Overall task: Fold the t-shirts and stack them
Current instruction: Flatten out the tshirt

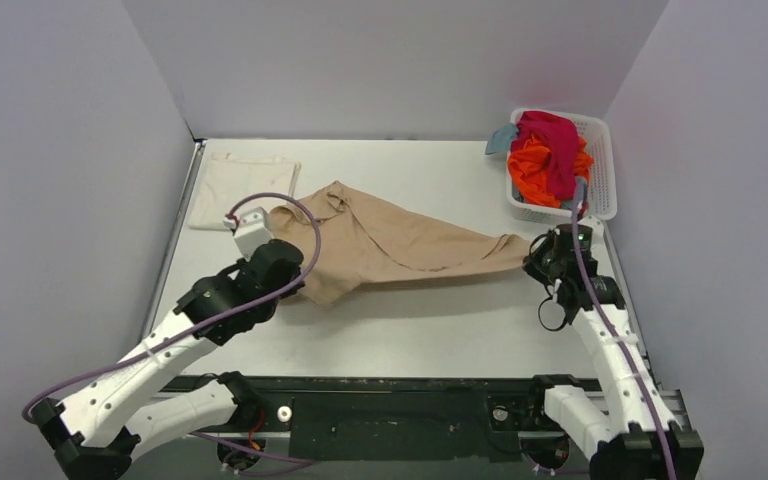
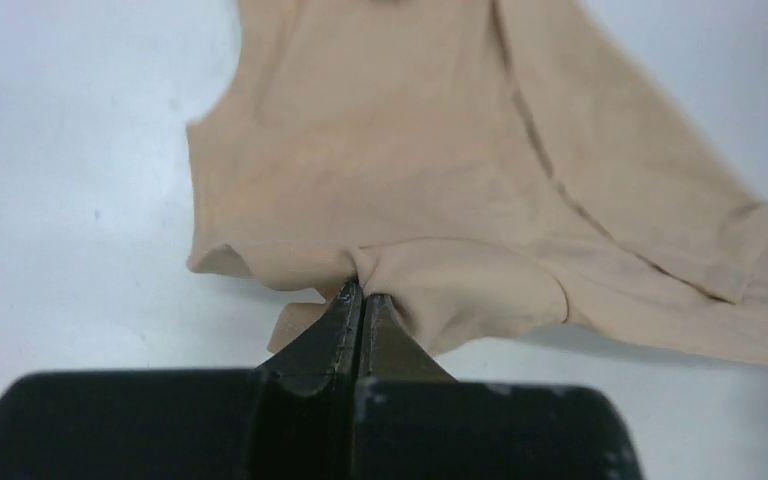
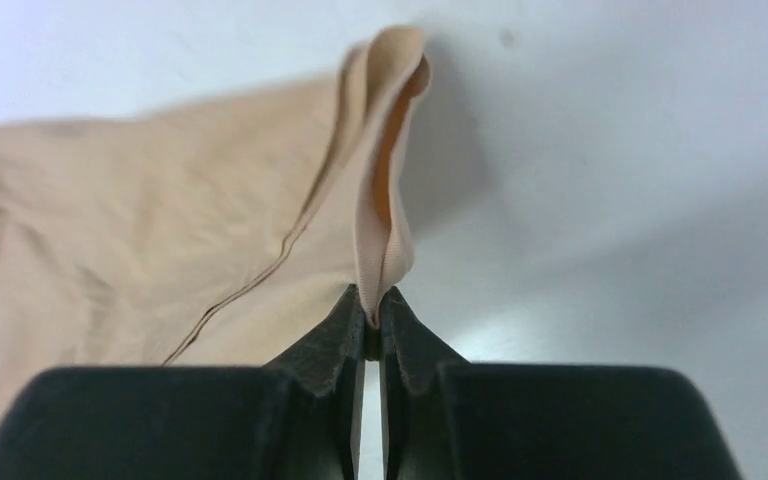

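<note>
The tan t-shirt (image 1: 400, 245) is stretched across the middle of the table between both arms. My left gripper (image 1: 295, 268) is shut on its left edge; the left wrist view shows the cloth (image 2: 410, 180) bunched at the closed gripper (image 2: 362, 295). My right gripper (image 1: 538, 258) is shut on the shirt's right end; the right wrist view shows a folded hem (image 3: 385, 180) pinched in the gripper (image 3: 372, 305). A cream-white t-shirt (image 1: 242, 190) lies folded flat at the back left. Magenta (image 1: 552, 140), orange (image 1: 537, 168) and teal (image 1: 501, 138) t-shirts are piled in the basket.
A white plastic mesh basket (image 1: 602, 170) stands at the back right, close behind my right gripper. Grey walls enclose the table on the left, back and right. A black rail runs along the near edge between the arm bases.
</note>
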